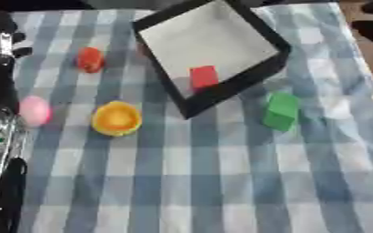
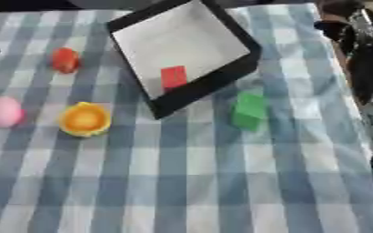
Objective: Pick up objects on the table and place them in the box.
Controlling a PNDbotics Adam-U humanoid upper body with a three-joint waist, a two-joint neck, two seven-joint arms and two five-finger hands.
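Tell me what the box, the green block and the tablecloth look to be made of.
Box: black rim, pale flat floor, sharp straight edges; probably card or thin board, matte. Green block: even colour, flat faces, no shine; maybe foam, painted wood or plastic. Tablecloth: blue and white checks, soft and matte; looks like woven fabric.

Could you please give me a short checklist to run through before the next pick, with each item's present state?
1. Box interior free to receive more: ok, only the red block lies in it.
2. Green block unobstructed on the cloth: ok.
3. Yellow cup, pink object and red-orange object apart from each other: ok.
4. Left hand free: ok.
5. Right hand free: ok.
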